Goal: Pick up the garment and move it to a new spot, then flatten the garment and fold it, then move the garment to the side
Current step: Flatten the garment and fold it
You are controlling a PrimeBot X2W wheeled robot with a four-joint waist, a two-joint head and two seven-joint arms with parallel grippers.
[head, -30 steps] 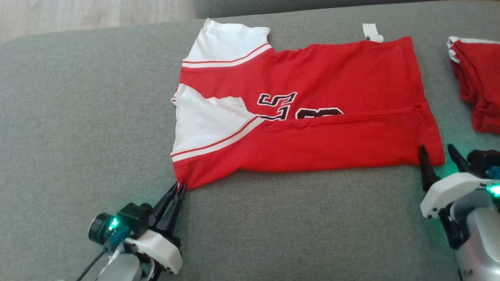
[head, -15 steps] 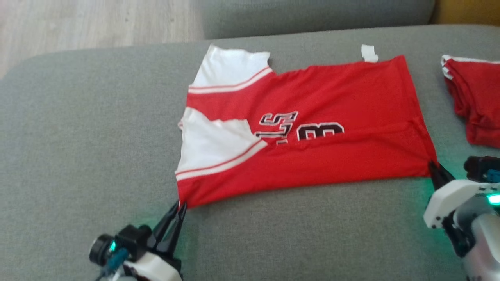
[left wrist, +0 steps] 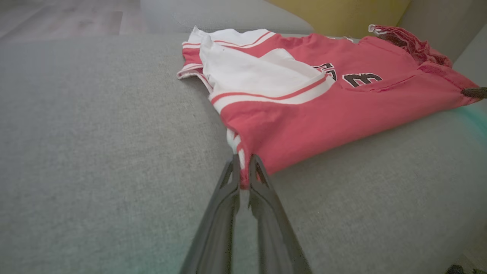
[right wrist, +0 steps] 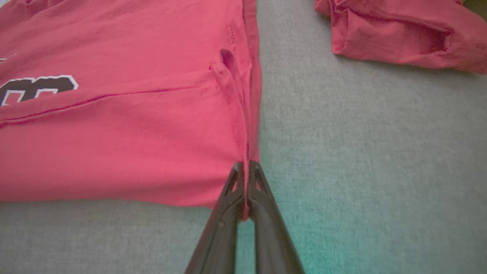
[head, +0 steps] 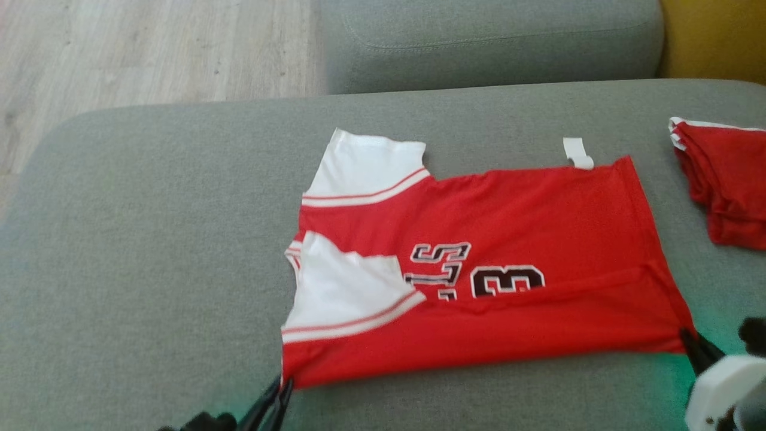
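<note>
The grey sofa seat (head: pixel 149 239) is carrying a red-and-white numbered jersey (head: pixel 508 209), looking limp and light. My left jaws are pinching shut on its near shoulder corner, my right jaws on its hem corner.

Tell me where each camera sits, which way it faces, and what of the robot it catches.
Head view: on the head, looking down at the red jersey on the grey sofa; left claw and right claw tips at bottom.
Left wrist view: along the left claw, shut on the jersey's sleeve-end corner.
Right wrist view: along the right claw, shut on the hem corner.
Both wrist views share the second red garment.
</note>
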